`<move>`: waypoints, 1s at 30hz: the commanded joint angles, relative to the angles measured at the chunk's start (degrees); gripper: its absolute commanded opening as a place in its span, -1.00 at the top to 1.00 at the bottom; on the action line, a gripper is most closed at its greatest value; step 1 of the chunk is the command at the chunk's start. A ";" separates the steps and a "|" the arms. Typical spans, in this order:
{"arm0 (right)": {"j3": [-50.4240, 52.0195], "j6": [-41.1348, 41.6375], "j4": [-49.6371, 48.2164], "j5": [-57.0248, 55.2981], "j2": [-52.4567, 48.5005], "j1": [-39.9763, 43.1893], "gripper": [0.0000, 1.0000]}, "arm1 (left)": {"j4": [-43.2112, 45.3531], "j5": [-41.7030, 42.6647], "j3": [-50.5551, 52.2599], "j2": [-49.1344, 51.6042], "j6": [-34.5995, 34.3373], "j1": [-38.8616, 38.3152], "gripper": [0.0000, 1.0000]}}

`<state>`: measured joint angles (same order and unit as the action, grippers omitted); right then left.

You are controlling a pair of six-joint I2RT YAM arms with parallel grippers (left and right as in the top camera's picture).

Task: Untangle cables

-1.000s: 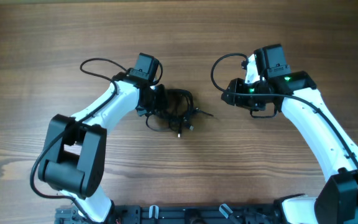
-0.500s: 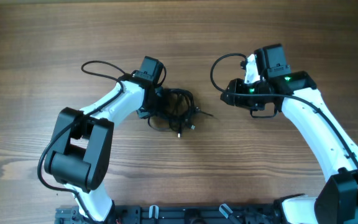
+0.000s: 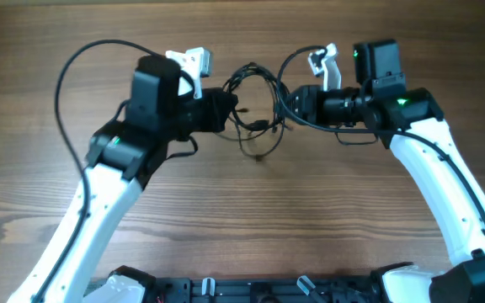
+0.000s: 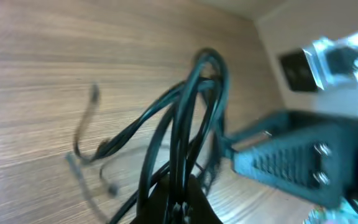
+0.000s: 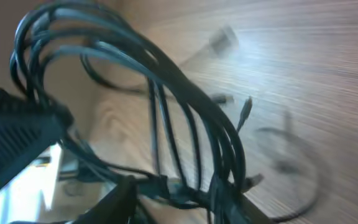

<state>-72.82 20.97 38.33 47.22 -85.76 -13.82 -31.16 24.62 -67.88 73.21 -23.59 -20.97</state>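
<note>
Wood-grain worktop [image 3: 242, 219] fills the overhead view, with a white-and-black arm reaching in from each lower corner. The two arms meet near the top centre. Between them hang the cables [image 3: 258, 101], a loose bunch of thin black loops. Blurred shadows on the boards beneath suggest the bunch is held clear of the wood.

The left claw [image 3: 226, 111] is clenched on the left side of the bunch. In the left wrist view the strands rise in a fan straight out of its dark tips. The right claw [image 3: 291, 105] sits against the right side of the same loops. In its own wrist view several strands run across between its two dark fingers [image 5: 225, 196], but motion blur hides whether they are pinched, so I cannot tell whether it is grasping or released.

Small plug ends [image 5: 246, 107] dangle free from the loops. A thicker black arm wire [image 3: 70, 67] arcs over the left arm, well apart from the bunch.
</note>
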 commanded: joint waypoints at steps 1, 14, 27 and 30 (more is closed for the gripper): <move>-1.22 4.98 -2.25 5.88 1.07 -0.87 0.21 | -1.70 3.89 -0.07 -0.90 2.64 -0.02 0.92; 1.18 19.56 4.50 -38.71 -5.33 -9.51 0.41 | -2.36 5.18 -0.09 -1.97 -0.33 0.96 0.92; 1.18 12.52 10.23 -42.66 -9.51 -0.63 0.47 | -8.31 6.86 -0.09 -16.72 -2.25 19.58 0.92; 1.18 10.40 10.88 -42.34 -9.51 0.81 0.46 | -10.97 4.81 -0.09 -18.25 -1.92 27.04 0.92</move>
<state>-72.49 34.54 47.42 13.63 -93.84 -17.67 -41.71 33.67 -67.02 59.44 -26.61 -2.96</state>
